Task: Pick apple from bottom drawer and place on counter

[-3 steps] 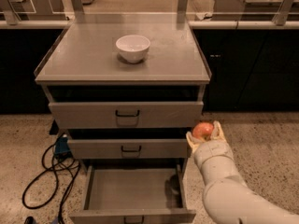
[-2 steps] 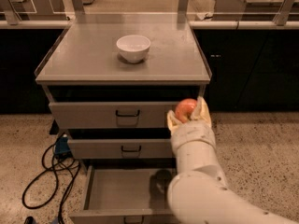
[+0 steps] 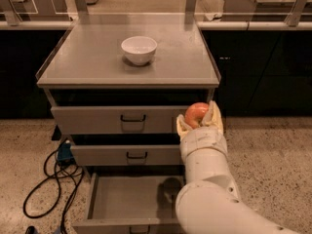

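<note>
1. Since a second ago the tool (image 3: 199,118) has come up and to the left. It was level with the right end of the middle drawer (image 3: 107,155); now it hangs in front of the right end of the top drawer (image 3: 112,120).
2. Against the frame 0.7 s back, the tool has barely shifted. The arm's bulk sits about where it did, so about as much of the bottom drawer (image 3: 126,199) floor shows.
3. Tool state: clenched on the apple (image 3: 196,115). I see a pale finger on each side, with the red-orange top and yellowish patch showing between them.
4. Apple position: out of the drawer and carried in the air. It is lower than the front edge of the desk (image 3: 97,62) and in front of it, not over it.
5. Desk lies above and behind the tool. A white bowl (image 3: 139,49) stands on it, up and to the left of the tool, well apart.
6. Bottom drawer is pulled out, below and left of the tool. Its grey floor carries a dark shadow near the arm. I cannot see the right part, which the arm hides.
7. Middle drawer front sits just below and left of the tool, with its black handle visible.
8. Black cables (image 3: 48,179) trail on the speckled floor (image 3: 273,150), far to the left and lower than the tool.
</note>
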`<state>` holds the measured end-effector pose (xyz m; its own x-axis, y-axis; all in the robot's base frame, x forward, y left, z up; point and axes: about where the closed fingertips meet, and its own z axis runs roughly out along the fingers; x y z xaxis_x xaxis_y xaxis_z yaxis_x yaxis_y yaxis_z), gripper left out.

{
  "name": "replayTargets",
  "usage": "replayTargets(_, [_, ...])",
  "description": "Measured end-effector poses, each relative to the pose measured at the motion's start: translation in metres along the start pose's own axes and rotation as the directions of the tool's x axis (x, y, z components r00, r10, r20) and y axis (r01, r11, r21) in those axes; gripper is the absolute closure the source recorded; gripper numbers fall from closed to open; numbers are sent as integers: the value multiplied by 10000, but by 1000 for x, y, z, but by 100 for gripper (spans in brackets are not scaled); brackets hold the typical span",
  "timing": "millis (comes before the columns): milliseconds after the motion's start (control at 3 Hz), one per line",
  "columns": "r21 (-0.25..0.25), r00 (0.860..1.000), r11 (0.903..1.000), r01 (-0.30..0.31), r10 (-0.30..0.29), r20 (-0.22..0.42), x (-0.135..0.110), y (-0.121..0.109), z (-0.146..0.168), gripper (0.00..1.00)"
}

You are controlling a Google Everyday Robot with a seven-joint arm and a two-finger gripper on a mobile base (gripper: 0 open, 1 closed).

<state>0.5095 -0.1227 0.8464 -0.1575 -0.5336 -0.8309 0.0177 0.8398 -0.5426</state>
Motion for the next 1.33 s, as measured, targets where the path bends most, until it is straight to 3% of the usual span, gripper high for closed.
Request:
replayTargets(333, [25,9970,9970,-768,768,38,6,-36,25,100])
replayTargets(667, [-309,9918,9919,-1231,1240,302,6,-85,73,100])
replayTargets(1000, [-968,9883,9855,-1396,1447,484,-15,-113,124,100])
replayTargets(1333, [-1466,9826,9784,-1459,1605,935,-69,-135,174,100])
